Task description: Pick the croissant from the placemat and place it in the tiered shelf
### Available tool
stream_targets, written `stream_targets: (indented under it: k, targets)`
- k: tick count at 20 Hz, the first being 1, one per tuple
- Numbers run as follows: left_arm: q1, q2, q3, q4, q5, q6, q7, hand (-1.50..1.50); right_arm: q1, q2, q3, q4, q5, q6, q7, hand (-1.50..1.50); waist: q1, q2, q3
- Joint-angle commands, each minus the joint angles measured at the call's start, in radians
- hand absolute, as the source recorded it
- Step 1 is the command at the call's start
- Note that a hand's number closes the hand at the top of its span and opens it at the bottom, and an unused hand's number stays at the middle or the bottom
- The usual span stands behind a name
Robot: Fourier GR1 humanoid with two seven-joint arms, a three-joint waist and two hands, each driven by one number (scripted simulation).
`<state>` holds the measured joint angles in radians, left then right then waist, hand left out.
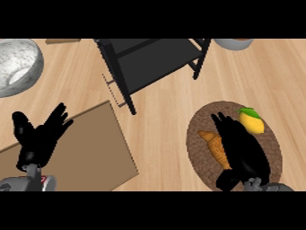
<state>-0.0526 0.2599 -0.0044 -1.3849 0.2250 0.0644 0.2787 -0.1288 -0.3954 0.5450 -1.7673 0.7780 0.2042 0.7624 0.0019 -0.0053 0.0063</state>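
Right robot hand [242, 150] is down over the oval brown placemat [202, 123], fingers stretched long and straight, not closed on anything, lying just beside the croissant [216, 148] on its right flank. That looks like a line-up for the grasp, coming in alongside the pastry so thumb and fingers can close across its narrow width. The croissant itself sits on the placemat, lengthwise toward the robot, partly tucked under the edge of the hand. A lemon [251, 121] with a green leaf shares the mat at the far side, close to the fingertips, so the closing move probably has to stay clear of it. Over on the other side, the left robot hand [39, 134] rests open with fingers up above a tan cutting board [82, 148], out of the way. The tiered shelf [152, 63], black and slanted across the far part of the counter [162, 130], stands well apart from the mat, so a lift and a carry up and to the left lie ahead. A speckled bowl [9, 65] sits at far left.
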Motion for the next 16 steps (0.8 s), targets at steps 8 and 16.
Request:
stream_targets:
  k: [8, 16]
  targets:
    - [0.014, -0.045, 0.013, 0.033, -0.037, -0.007, 0.007, 0.00, -0.047, 0.046, -0.105, 0.172, 0.105, -0.036, -0.144, -1.50, 0.001, 0.005, -0.006]
    - [0.020, -0.053, 0.028, 0.033, -0.057, -0.043, -0.014, 0.00, -0.009, 0.114, -0.115, 0.272, 0.176, -0.135, -0.265, -1.50, 0.000, 0.005, -0.006]
